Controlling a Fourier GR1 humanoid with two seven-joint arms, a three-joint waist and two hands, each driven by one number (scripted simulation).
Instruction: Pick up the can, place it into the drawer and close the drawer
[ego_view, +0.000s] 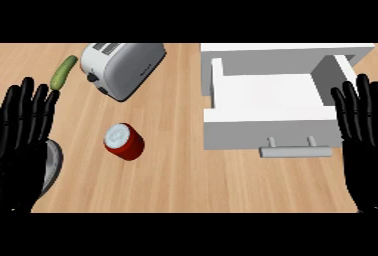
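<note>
can (124, 141): red, upright on counter (192, 185), left of drawer (267, 102) — lid marking unreadable
drawer: pulled open
left hand (23, 135): fingers straight, holds nothing — covers part of a grey object (52, 167), maybe a pan
right hand (360, 130): flat, cut off at edge

can (124, 141) left of open drawer (269, 107) | toaster (122, 67) behind can | cucumber (64, 72) left of toaster

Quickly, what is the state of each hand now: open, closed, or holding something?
Left hand: open, fingers straight, holding nothing.
Right hand: open, fingers straight, holding nothing.
</note>
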